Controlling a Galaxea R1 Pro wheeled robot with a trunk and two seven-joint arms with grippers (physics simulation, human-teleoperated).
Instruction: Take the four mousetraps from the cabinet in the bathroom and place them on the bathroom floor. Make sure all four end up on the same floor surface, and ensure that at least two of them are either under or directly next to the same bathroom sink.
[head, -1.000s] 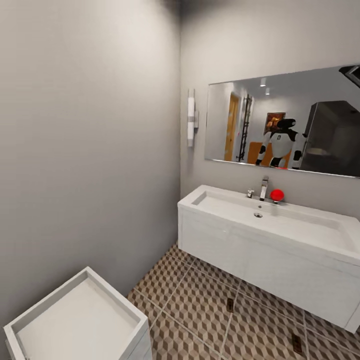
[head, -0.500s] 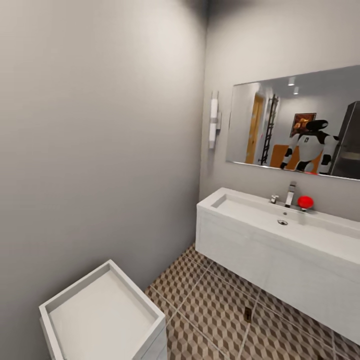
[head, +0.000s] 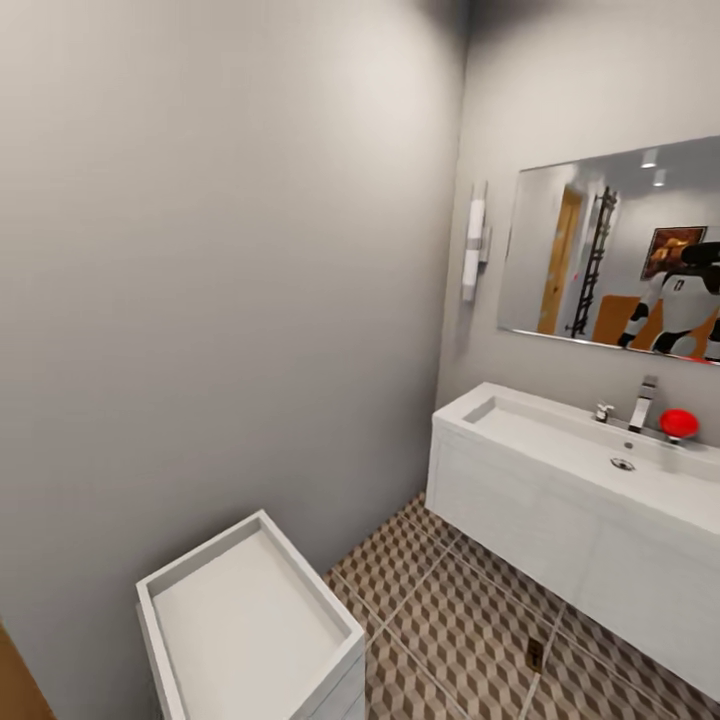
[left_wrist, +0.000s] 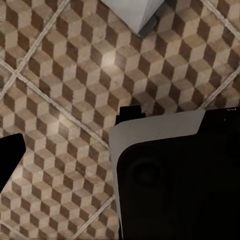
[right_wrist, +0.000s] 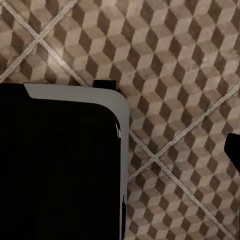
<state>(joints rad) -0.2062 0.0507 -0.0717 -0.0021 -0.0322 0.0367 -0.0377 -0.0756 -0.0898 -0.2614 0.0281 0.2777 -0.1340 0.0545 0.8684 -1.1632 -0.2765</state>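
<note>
Head view: one mousetrap (head: 535, 654) lies on the bathroom floor (head: 470, 610) just in front of the sink (head: 590, 450), right of a white tray-top unit (head: 250, 620). Left and right wrist views: patterned tiles under the robot's dark base; whether either arm's fingers are apart, I cannot tell

No readable text, label, brand, number or sign is found in any view. The framed picture reflected in the mirror (head: 610, 250) is too blurred for lettering to be made out. A small dark mark on the reflected robot's chest cannot be read. Nothing written is seen on the sink (head: 560, 440), the white unit (head: 250, 620) or the bathroom floor (left_wrist: 65, 70).
</note>
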